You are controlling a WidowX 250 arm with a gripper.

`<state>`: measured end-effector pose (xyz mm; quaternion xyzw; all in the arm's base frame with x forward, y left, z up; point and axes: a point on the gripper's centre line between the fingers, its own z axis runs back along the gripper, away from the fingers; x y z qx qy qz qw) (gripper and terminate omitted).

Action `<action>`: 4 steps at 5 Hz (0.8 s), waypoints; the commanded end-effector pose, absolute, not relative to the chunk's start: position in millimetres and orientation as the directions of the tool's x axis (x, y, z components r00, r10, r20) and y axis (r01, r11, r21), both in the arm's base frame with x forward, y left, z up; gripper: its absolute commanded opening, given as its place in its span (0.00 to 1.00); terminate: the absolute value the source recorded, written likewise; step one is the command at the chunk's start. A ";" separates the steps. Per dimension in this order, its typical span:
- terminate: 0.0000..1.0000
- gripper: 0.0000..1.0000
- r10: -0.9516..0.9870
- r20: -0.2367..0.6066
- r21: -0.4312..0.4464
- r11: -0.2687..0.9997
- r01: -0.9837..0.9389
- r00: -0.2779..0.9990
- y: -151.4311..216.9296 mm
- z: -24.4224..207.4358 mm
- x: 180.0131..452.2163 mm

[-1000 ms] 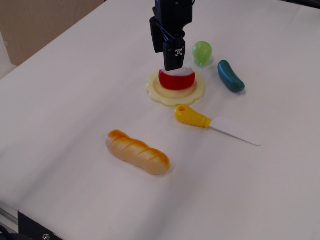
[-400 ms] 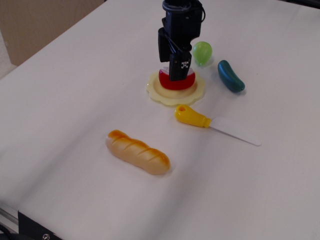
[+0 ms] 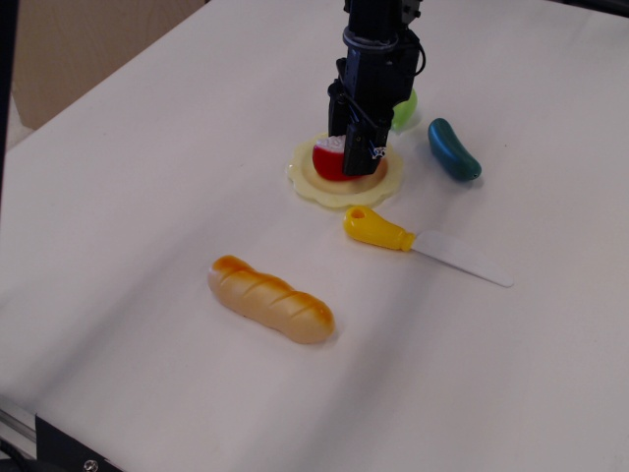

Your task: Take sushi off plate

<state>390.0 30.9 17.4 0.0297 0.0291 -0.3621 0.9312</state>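
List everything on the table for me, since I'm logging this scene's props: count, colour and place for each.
sushi: one, red sides with whitish top, on the plate, partly hidden by the hand
plate: one, pale yellow with wavy rim, upper middle of the table
knife: one, yellow handle with white blade, just in front of the plate
bread loaf: one, golden brown, nearer the camera, left of centre
cucumber-like piece: one, dark teal, right of the plate
round piece: one, light green, behind the plate, mostly hidden by the arm
table: one, white
hand: one, black, down at the sushi on the plate; grip unclear
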 end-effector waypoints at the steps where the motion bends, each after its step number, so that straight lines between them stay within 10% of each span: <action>1: 0.00 0.00 -0.657 -0.016 0.095 0.750 0.655 0.754 32.7 44.4 396.9; 4: 0.00 0.00 -0.463 0.066 0.120 0.883 0.453 0.884 71.6 87.1 330.6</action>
